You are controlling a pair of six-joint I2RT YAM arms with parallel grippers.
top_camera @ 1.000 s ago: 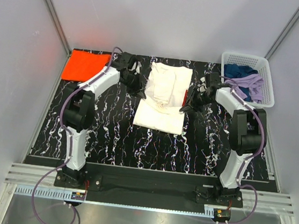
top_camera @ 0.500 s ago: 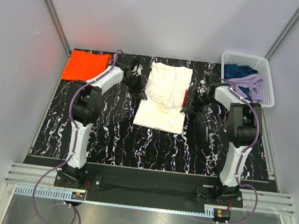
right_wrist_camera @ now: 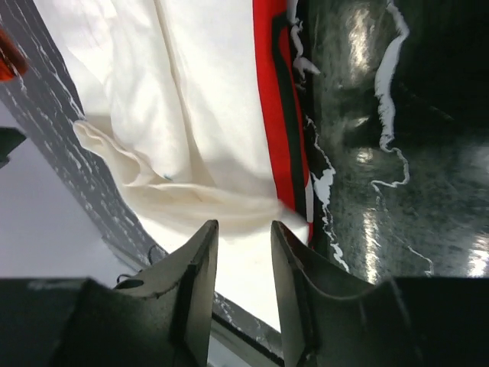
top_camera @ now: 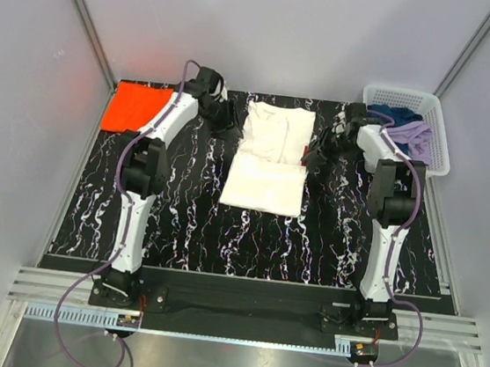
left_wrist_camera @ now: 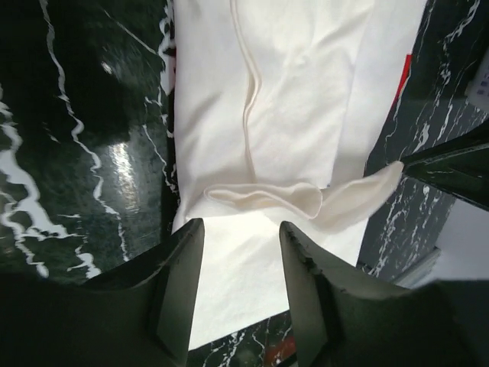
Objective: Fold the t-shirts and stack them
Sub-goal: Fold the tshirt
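The white t-shirt (top_camera: 268, 157) lies folded lengthwise in the middle of the black marble table, with a red print strip (right_wrist_camera: 276, 99) along its right edge. The orange t-shirt (top_camera: 139, 107) lies folded at the far left corner. My left gripper (top_camera: 225, 121) hovers at the white t-shirt's far left edge, and in the left wrist view the left gripper (left_wrist_camera: 241, 248) is open above white cloth (left_wrist_camera: 290, 92) with nothing between its fingers. My right gripper (top_camera: 317, 153) is at the shirt's right edge. The right wrist view shows the right gripper (right_wrist_camera: 243, 241) open over the rumpled fold (right_wrist_camera: 191, 202).
A white plastic basket (top_camera: 437, 133) holding blue and purple clothes stands at the far right corner. Bare marble table (top_camera: 179, 220) stretches between the white shirt and the arm bases. Grey walls close in the back and sides.
Both grippers have opened and let go of the white t-shirt's edges. Both have pulled back toward the far side, and the folded layer now rests on the shirt.
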